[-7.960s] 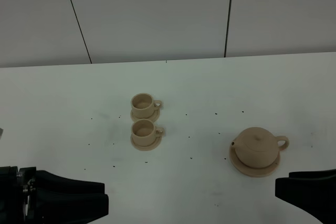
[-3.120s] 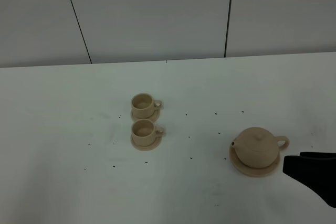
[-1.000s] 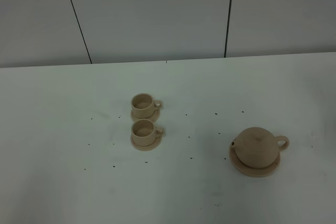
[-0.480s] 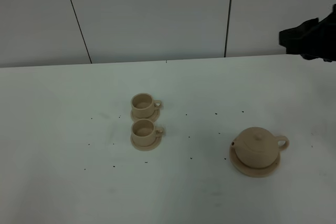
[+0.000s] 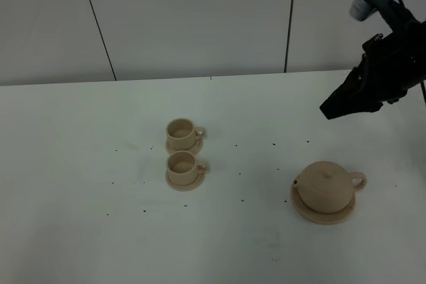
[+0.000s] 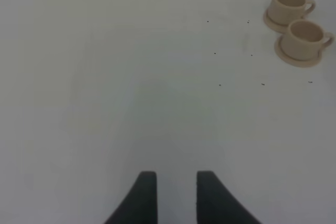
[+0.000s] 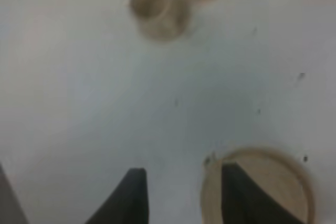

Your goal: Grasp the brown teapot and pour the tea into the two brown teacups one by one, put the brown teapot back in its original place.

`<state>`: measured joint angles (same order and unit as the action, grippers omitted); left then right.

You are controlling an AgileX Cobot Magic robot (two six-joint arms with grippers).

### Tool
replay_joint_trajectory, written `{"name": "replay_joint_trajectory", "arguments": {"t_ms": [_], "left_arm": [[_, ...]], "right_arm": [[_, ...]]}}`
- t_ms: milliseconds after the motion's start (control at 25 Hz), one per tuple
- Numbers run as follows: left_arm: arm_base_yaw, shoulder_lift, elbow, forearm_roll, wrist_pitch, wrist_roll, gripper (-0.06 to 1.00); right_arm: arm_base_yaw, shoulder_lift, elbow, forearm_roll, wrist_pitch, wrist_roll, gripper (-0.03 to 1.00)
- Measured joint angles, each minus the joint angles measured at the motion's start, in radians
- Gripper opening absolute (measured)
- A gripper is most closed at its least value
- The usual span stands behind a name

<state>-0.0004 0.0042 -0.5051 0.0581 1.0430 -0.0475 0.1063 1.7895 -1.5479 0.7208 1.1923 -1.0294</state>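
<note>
Teapot [image 5: 325, 187] sits upright on its saucer [image 5: 301, 211] at the lower right of the high view, spout pointing left and handle right. Far cup [image 5: 180, 131] and near cup [image 5: 180, 163] stand on small saucers left of centre, close together, well apart from the teapot. Right gripper [image 5: 331, 108] hangs at the upper right, clear of the teapot, fingers parted and empty. Left gripper [image 6: 172, 198] shows only in its wrist view, over the table [image 6: 105, 77], fingers slightly apart and holding nothing.

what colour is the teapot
The teapot is a plain matte tan-beige with no pattern. It shows best in the exterior high view.
</note>
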Motion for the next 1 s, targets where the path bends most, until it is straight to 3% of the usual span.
{"name": "replay_joint_trajectory", "arguments": {"t_ms": [280, 520, 600, 1000], "left_arm": [[0.000, 0.000, 0.000, 0.000, 0.000, 0.000, 0.26], [0.000, 0.000, 0.000, 0.000, 0.000, -0.001, 0.26], [0.000, 0.000, 0.000, 0.000, 0.000, -0.001, 0.26], [0.000, 0.000, 0.000, 0.000, 0.000, -0.001, 0.26]], "right_arm": [[0.000, 0.133, -0.066, -0.201, 0.018, -0.064, 0.33], [0.041, 0.144, -0.070, -0.357, 0.020, -0.358, 0.32], [0.071, 0.144, -0.070, -0.386, 0.022, -0.408, 0.31], [0.197, 0.219, -0.070, -0.602, -0.002, -0.440, 0.26]]}}
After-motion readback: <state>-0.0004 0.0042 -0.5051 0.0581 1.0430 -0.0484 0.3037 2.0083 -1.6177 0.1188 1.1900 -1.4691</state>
